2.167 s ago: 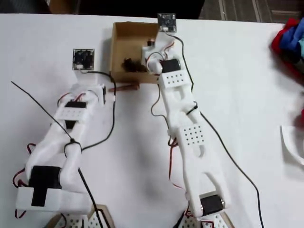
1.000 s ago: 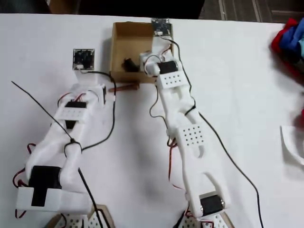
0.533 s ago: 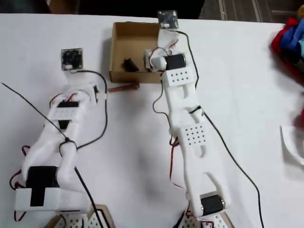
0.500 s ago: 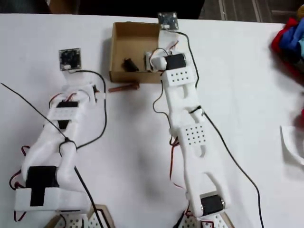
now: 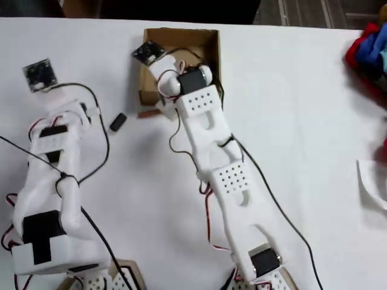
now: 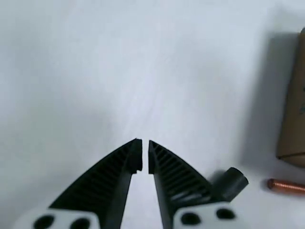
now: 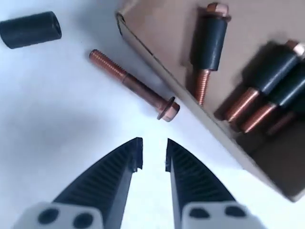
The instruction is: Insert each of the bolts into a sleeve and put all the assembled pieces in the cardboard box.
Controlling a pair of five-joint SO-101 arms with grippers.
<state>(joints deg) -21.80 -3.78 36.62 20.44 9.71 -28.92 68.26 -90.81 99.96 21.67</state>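
Copper bolt and black sleeve loose beside cardboard box

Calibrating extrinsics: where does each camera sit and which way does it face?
High view: fixed above the table, looking down; shows left arm and right arm, cardboard box, loose sleeve.
Left wrist view: on the left arm's wrist, looking past the left gripper onto the table.
Right wrist view: on the right arm's wrist, looking down past the right gripper at a loose bolt beside the box, sleeved bolts inside.
Shared: all three catch the loose sleeve, bolt and box.
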